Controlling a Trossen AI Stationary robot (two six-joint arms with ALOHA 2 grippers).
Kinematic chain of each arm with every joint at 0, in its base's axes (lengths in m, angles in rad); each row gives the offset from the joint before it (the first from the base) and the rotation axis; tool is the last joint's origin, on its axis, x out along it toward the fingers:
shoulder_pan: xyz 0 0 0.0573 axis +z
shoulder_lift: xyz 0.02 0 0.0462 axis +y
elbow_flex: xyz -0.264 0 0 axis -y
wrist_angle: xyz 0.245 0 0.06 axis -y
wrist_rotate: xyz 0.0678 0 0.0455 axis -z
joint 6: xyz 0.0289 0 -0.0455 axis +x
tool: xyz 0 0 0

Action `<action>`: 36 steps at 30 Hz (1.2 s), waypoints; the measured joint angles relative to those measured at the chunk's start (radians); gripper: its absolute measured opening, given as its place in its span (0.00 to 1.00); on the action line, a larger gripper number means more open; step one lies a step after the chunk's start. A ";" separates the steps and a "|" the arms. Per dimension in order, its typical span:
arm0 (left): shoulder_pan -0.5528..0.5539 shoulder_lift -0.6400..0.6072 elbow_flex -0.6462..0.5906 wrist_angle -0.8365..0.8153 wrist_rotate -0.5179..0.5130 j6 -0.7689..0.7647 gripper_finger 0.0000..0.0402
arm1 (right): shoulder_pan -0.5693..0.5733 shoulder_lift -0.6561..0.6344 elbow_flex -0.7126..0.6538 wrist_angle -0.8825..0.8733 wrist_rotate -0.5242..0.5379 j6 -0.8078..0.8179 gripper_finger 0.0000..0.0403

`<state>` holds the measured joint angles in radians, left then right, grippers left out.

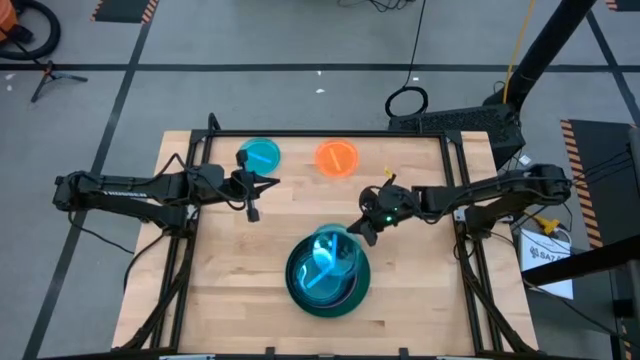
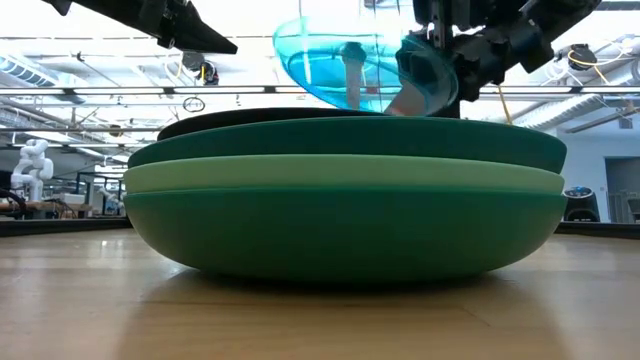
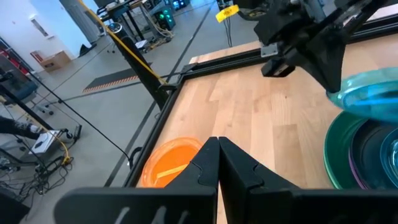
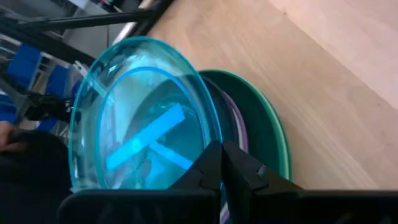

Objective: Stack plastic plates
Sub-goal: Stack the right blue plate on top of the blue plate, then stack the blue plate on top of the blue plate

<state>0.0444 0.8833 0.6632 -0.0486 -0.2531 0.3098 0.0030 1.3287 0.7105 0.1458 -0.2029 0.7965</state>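
Observation:
A stack of plastic plates (image 1: 328,285) stands on the table's near middle, with dark green and light green ones at the bottom (image 2: 340,200) and darker ones on top. Over it a translucent cyan plate (image 1: 330,255) tilts steeply, and my right gripper (image 1: 362,232) is shut on it. A second cyan plate (image 1: 260,155) and an orange plate (image 1: 337,158) lie flat near the far edge. My left gripper (image 1: 252,205) hangs shut and holding nothing over the table, left of the stack. My right gripper pinches the cyan plate's rim (image 4: 208,140) between its two fingers, on the side toward the table's far right. The fingers come slanting down from the right. The plate stands tilted on edge above the stack (image 2: 350,60); I cannot tell whether its low edge touches the top plate.
Bare wood lies left and right of the stack and along the near edge. A black frame (image 1: 320,133) runs round the table's far edge and sides. Cables and a stand sit on the floor beyond the table.

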 joint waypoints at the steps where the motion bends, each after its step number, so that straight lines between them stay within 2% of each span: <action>1: 0.000 0.000 0.000 0.000 0.000 -0.001 0.01 | 0.000 0.006 0.000 -0.001 0.004 0.004 0.00; 4: 0.000 0.000 0.000 0.000 0.000 -0.001 0.01 | 0.000 0.011 0.000 0.006 0.022 0.028 0.03; 11: 0.000 0.000 0.000 0.003 0.000 0.006 0.01 | 0.013 0.011 0.000 0.001 0.023 0.023 0.19; 17: 0.000 0.000 0.000 0.064 0.000 -0.009 0.01 | 0.019 0.011 0.000 0.012 0.021 -0.108 0.28; 24: 0.000 0.000 0.000 0.095 0.000 -0.082 0.01 | 0.027 0.011 0.000 -0.044 0.071 -0.360 0.29; 29: 0.000 0.025 0.000 0.092 0.000 -0.213 0.01 | 0.025 0.009 0.001 -0.181 0.076 -0.474 0.28; 32: 0.000 0.082 0.000 0.132 0.000 -0.273 0.01 | 0.025 0.001 0.001 -0.308 0.085 -0.522 0.27; 36: 0.024 0.200 0.026 0.203 0.000 -0.286 0.01 | 0.025 -0.017 0.001 -0.441 0.190 -0.574 0.27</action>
<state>0.0688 1.0828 0.6889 0.1539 -0.2531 0.0242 0.0284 1.3113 0.7113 -0.2955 -0.0125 0.2229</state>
